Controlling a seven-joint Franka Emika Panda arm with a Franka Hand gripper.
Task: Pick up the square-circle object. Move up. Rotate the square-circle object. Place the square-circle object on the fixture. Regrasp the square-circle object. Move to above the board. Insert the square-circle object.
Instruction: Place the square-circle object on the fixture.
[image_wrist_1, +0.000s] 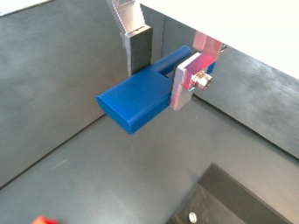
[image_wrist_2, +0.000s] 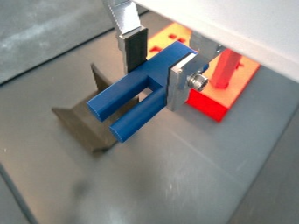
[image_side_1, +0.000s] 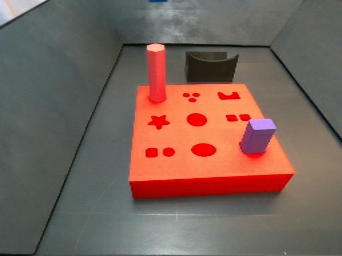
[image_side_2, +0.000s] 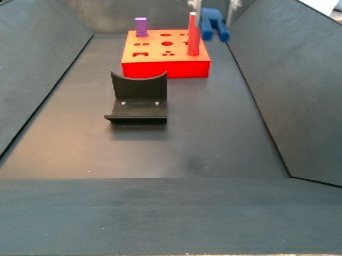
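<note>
One small dark blue block (image_wrist_2: 138, 98) held up high.
Two silver gripper (image_wrist_2: 155, 74) fingers squeeze its hard, light, smooth middle.

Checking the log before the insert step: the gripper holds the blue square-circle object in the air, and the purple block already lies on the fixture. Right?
Not quite. The gripper does hold the square-circle object, but a side view shows the purple block standing on the board; the fixture carries nothing.

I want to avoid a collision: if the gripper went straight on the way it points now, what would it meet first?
Probably the red board's edge or the table next to it: in a wrist view the gripper, shut on the square-circle object, points down beside the fixture. Depth is unclear.
</note>
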